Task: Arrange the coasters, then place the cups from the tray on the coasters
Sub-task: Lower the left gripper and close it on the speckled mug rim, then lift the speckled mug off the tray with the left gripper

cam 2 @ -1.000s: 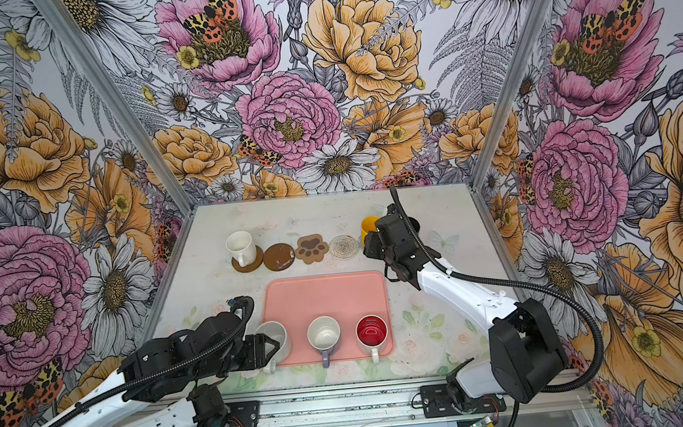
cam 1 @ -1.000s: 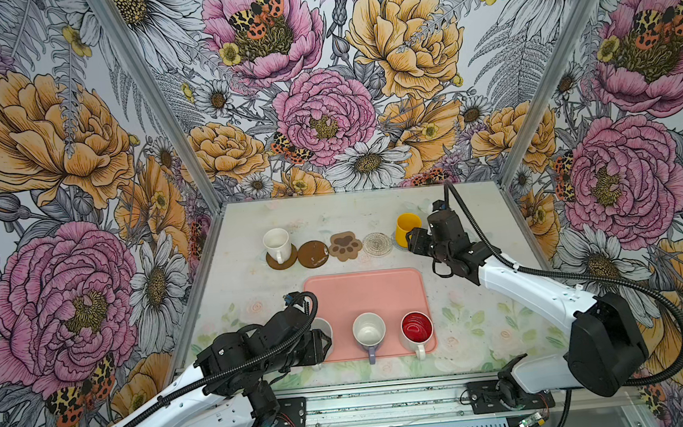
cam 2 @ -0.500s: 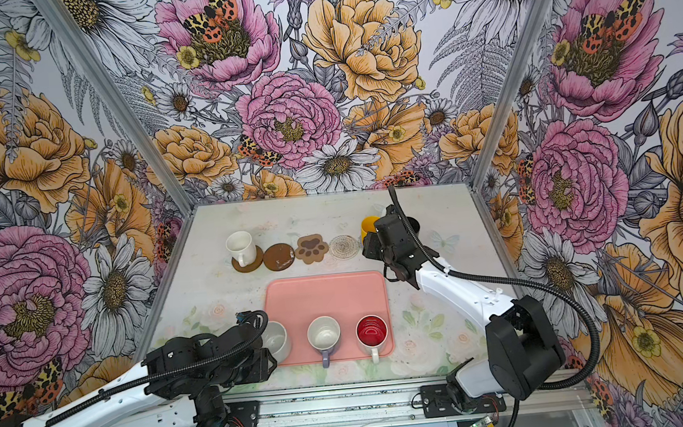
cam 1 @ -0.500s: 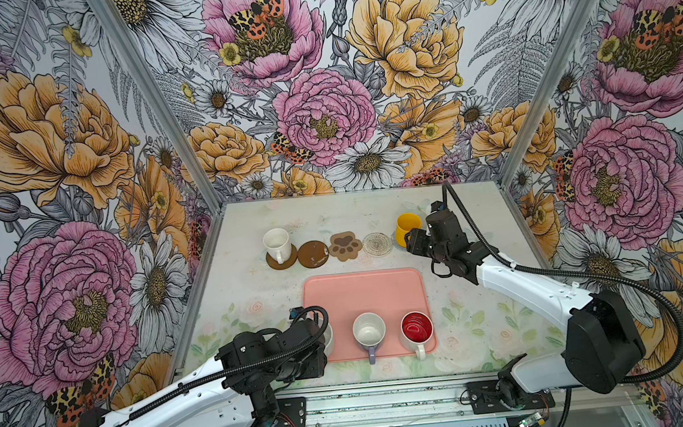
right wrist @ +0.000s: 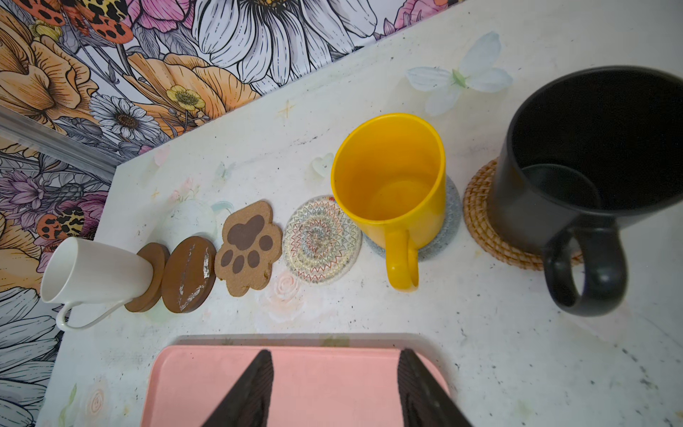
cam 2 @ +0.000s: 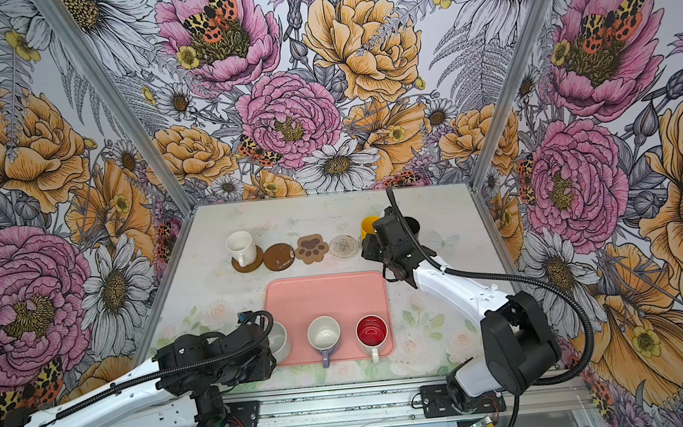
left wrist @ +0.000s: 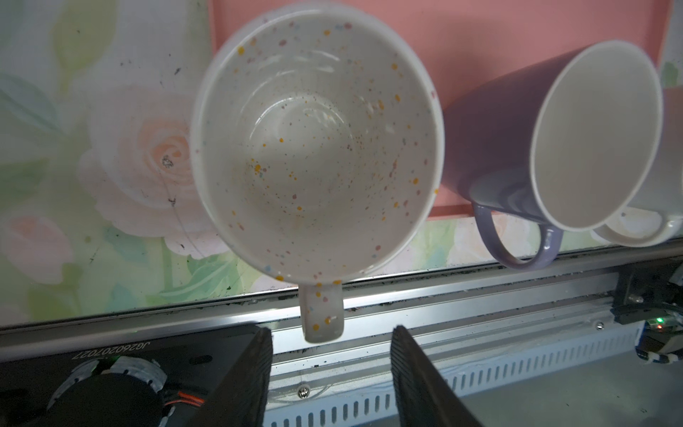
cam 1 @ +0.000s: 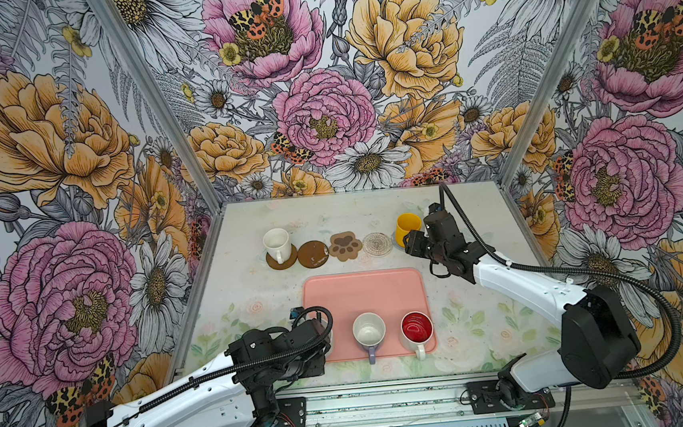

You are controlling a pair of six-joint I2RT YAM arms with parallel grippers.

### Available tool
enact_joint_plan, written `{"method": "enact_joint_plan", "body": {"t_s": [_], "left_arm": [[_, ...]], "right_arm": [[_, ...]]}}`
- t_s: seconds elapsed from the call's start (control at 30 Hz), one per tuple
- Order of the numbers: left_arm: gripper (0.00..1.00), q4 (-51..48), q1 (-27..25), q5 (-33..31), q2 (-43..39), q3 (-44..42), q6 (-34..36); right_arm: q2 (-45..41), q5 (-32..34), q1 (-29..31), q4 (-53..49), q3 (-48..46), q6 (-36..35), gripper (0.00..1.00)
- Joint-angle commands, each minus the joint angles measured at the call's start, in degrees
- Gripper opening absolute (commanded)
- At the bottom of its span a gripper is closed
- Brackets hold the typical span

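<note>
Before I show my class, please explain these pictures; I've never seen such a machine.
Two robot arms, each ending in a two-fingered gripper, work at a table. Two pictures look down from overhead; two come from wrist cameras. At the back lie six coasters: the white mug, yellow mug and black mug stand on three. The pink tray carries the speckled mug, lavender mug and red-lined mug. The left gripper is open by the speckled mug's handle; the right gripper is open near the yellow mug. Neither holds anything.
</note>
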Motion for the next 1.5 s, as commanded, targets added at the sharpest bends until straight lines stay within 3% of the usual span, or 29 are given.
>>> {"method": "enact_joint_plan", "body": {"t_s": [0.0, 0.33, 0.5, 1.03, 1.47], "left_arm": [[0.54, -0.10, -0.28, -2.85, 0.89, -0.82, -1.90], [0.53, 4.17, -0.33, -5.03, 3.36, -2.87, -2.88], [0.44, 6.92, -0.33, -5.48, 5.35, -3.60, -3.21], [0.44, 7.31, -0.33, -7.02, 15.03, -2.58, -2.36], [0.38, 9.54, -0.33, -7.74, 16.64, -3.12, -1.82]], "right_arm": [[0.76, -0.88, -0.29, 1.60, 1.61, 0.37, 0.56], [0.86, -1.60, -0.33, 2.24, 1.48, 0.36, 0.56], [0.96, -1.90, -0.33, 2.48, 1.48, 0.49, 0.56], [1.04, -2.01, -0.44, 2.68, 1.30, 0.35, 0.56], [1.22, -1.97, -0.41, 2.77, 1.30, 0.40, 0.56]]}}
